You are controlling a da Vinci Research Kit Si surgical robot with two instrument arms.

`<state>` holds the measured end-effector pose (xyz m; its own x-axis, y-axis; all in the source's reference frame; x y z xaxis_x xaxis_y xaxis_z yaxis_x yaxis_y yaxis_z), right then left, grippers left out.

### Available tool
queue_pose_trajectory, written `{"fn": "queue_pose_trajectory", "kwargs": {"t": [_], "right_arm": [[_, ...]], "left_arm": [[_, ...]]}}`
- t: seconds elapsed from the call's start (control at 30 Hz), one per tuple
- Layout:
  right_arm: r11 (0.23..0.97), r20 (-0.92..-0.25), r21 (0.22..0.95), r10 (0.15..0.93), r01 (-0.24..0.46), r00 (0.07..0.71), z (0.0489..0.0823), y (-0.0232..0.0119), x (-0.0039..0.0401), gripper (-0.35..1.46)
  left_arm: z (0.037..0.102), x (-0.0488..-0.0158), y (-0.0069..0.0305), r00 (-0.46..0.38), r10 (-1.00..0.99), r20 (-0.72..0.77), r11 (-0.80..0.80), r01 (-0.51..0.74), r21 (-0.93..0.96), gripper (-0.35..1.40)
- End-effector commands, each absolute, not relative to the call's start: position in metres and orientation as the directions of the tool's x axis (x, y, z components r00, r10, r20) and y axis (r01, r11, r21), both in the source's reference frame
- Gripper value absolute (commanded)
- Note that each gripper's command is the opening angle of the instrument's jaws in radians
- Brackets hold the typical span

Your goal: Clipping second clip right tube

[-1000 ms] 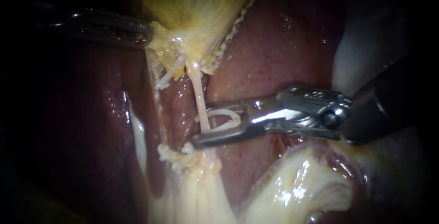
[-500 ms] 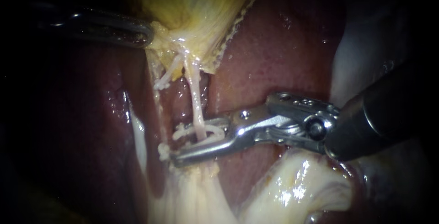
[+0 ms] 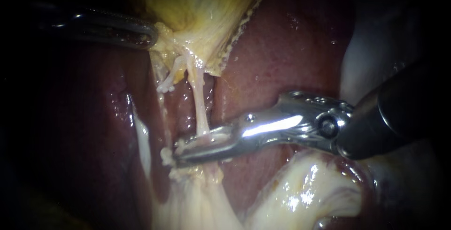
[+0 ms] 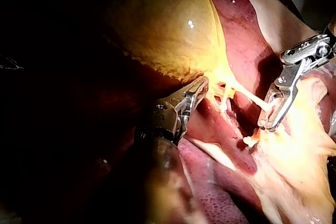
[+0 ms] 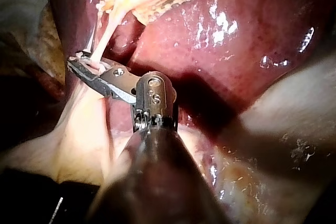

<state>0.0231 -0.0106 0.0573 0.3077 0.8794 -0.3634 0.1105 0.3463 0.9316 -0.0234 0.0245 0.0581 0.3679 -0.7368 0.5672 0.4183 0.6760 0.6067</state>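
- Right tube (image 3: 199, 105): our right instrument (image 3: 181, 149) w/ jaws closed on it, at end away from gallbladder (image 3: 202, 4).
- Left instrument (image 3: 149, 35): jaws clamp gallbladder neck.
- Liver (image 3: 282, 47) behind both.

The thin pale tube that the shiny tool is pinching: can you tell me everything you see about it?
The right tube is a thin, pale, wet-looking strand, stretched straight. It runs from the yellowish gallbladder down towards pale tissue below. The right instrument is shut on its lower end, pressing it from both sides. Dark red liver lies behind it. A shorter tube hangs beside it, branching away near the top.
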Motion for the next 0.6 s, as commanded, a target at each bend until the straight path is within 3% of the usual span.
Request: {"fn": "queue_pose_trajectory", "kwargs": {"t": [0.03, 0.07, 0.6], "right_arm": [[0.342, -0.359, 0.933, 0.881, 0.109, 0.308, 0.0573, -0.0106, 0.0230, -0.29], [0.342, -0.359, 0.933, 0.881, 0.109, 0.308, 0.0574, -0.0105, 0.0230, -0.35], [0.323, -0.338, 0.941, 0.888, 0.102, 0.312, 0.0582, -0.0103, 0.0226, -0.35]], "left_arm": [[0.0581, -0.0234, 0.0245, 0.368, -0.737, 0.567, 0.676, 0.418, 0.607, -0.35], [0.0581, -0.0234, 0.0245, 0.368, -0.737, 0.567, 0.676, 0.418, 0.607, -0.35], [0.0581, -0.0234, 0.0245, 0.368, -0.737, 0.567, 0.676, 0.418, 0.607, -0.35]]}}
